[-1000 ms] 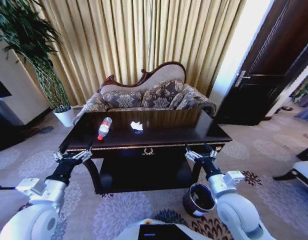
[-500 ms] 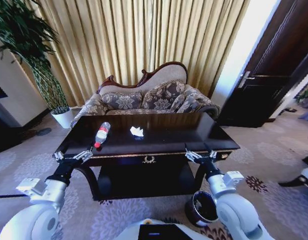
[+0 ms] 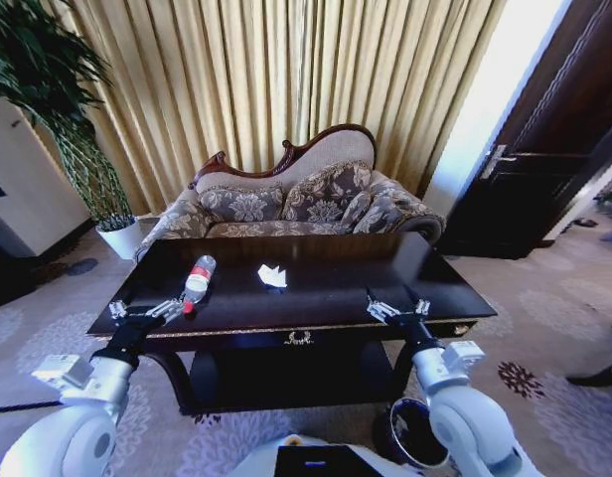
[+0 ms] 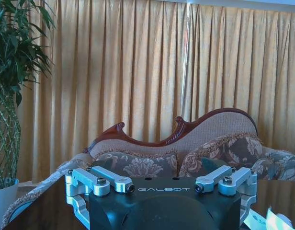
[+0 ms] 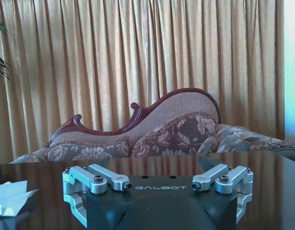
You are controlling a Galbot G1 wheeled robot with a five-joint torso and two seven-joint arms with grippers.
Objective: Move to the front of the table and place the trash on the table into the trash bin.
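Note:
The dark glossy table (image 3: 366,283) stands right in front of me. On it lie a clear plastic bottle (image 3: 197,281) with a red label, at the left, and a crumpled white paper wad (image 3: 272,276) near the middle. My left gripper (image 3: 145,310) hovers open at the table's front left edge, just short of the bottle. At the front right edge my right gripper (image 3: 397,308) is open too. The round dark trash bin (image 3: 415,434) sits on the carpet below my right arm, partly hidden by it. The right wrist view shows that gripper (image 5: 159,184) open, with the paper wad (image 5: 8,196) off to one side. In the left wrist view the gripper (image 4: 162,188) is open and empty.
A patterned sofa (image 3: 296,194) stands behind the table before gold curtains. A white plant pot (image 3: 122,237) with a tall plant is at the back left, and a dark door (image 3: 544,169) is at the right. Patterned carpet surrounds the table.
The whole head view has shifted: the table now sits closer and lower, and the bin has slid to the bottom edge. Both arms keep the same pose.

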